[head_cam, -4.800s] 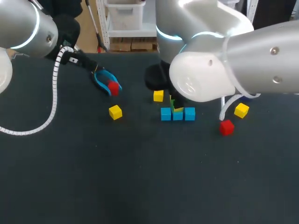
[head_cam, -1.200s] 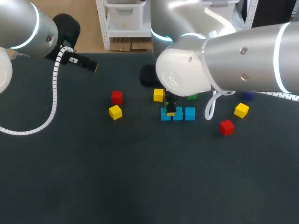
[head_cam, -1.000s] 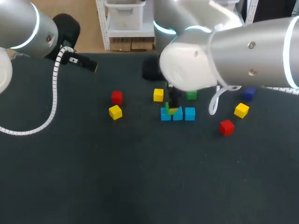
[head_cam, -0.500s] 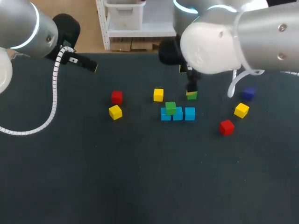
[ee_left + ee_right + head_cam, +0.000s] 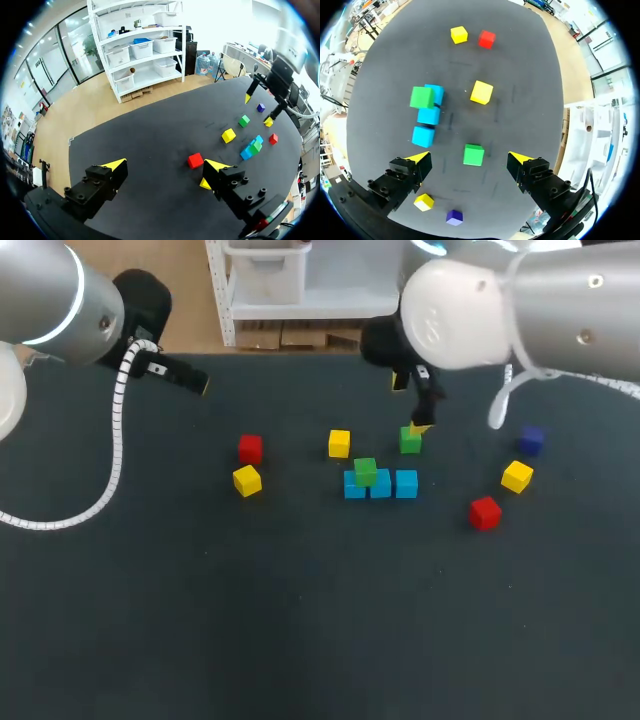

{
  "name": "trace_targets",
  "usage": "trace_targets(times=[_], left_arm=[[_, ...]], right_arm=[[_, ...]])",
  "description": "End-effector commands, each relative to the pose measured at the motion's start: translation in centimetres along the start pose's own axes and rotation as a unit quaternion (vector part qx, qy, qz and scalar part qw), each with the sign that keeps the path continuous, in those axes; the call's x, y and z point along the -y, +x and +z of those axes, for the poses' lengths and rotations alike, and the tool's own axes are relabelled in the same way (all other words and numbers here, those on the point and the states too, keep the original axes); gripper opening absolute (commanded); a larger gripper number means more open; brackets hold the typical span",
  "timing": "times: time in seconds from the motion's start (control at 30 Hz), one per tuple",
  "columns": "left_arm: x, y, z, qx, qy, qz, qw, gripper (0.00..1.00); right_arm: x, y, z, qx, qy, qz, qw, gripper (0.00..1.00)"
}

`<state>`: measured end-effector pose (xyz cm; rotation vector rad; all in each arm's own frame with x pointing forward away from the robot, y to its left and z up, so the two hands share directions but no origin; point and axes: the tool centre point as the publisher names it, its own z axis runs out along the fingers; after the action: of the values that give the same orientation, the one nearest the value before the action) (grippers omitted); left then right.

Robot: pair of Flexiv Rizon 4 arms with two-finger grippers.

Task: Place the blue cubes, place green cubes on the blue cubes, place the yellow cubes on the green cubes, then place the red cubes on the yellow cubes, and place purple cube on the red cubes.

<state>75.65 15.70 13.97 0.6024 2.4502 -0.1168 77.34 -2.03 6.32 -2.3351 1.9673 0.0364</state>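
Three bright blue plastic cubes [image 5: 381, 486] sit in a close row near the middle of the dark counter [image 5: 300, 620]. One green cube [image 5: 365, 471] rests on top toward the row's left end. It covers part of the blue tops beneath it, so I cannot tell whether it sits on one cube or straddles two. A second green cube [image 5: 410, 440] lies on the counter just above and right of the row, apart from it. The right gripper [image 5: 411, 405] hangs over that loose cube with its fingers spread wide and nothing held. In the right wrist view the cube lies between the two yellow tips, touching neither. Nearest the loose cube is the blue one at the row's right end, and a yellow cube [image 5: 339, 443] sits at the row's upper left, both apart from it. A red cube [image 5: 250, 448] and another yellow cube [image 5: 246, 480] lie further left. A third yellow cube [image 5: 517, 476] and a second red cube [image 5: 485, 512] lie to the right, and a small purple cube [image 5: 531, 439] sits near the right edge. The left gripper [image 5: 164, 165] is at the upper left of the frame, well apart from every cube, with its fingers open and empty. In the head view only one of its yellow tips shows against the dark counter. The right arm [image 5: 520, 300], a bulky silver body, is cut off by the upper right of the frame.
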Motion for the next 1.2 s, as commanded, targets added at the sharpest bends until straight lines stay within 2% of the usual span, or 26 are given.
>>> trace_targets(times=[0.03, 0.2, 0.83, 1.07, 1.2], left_arm=[[0.0, 0.0, 0.0, 0.0, 0.0, 0.0, 1.0, 1.0], [0.0, 0.0, 0.0, 0.0, 0.0, 0.0, 1.0, 1.0], [0.0, 0.0, 0.0, 0.0, 0.0, 0.0, 1.0, 1.0], [0.0, 0.0, 0.0, 0.0, 0.0, 0.0, 1.0, 1.0], [0.0, 0.0, 0.0, 0.0, 0.0, 0.0, 1.0, 1.0]], right_arm=[[1.8, -0.6, 1.4, -0.009, -0.033, 0.003, 0.999, 1.0], [1.7, -0.7, 2.4, -0.018, -0.042, 0.012, 0.999, 1.0], [0.9, 1.5, 5.6, -0.036, -0.064, 0.057, 0.996, 1.0], [0.1, 2.1, 6.6, -0.037, -0.073, 0.071, 0.994, 0.91], [0.0, 2.8, 6.9, -0.037, -0.074, 0.084, 0.993, 0.77]])
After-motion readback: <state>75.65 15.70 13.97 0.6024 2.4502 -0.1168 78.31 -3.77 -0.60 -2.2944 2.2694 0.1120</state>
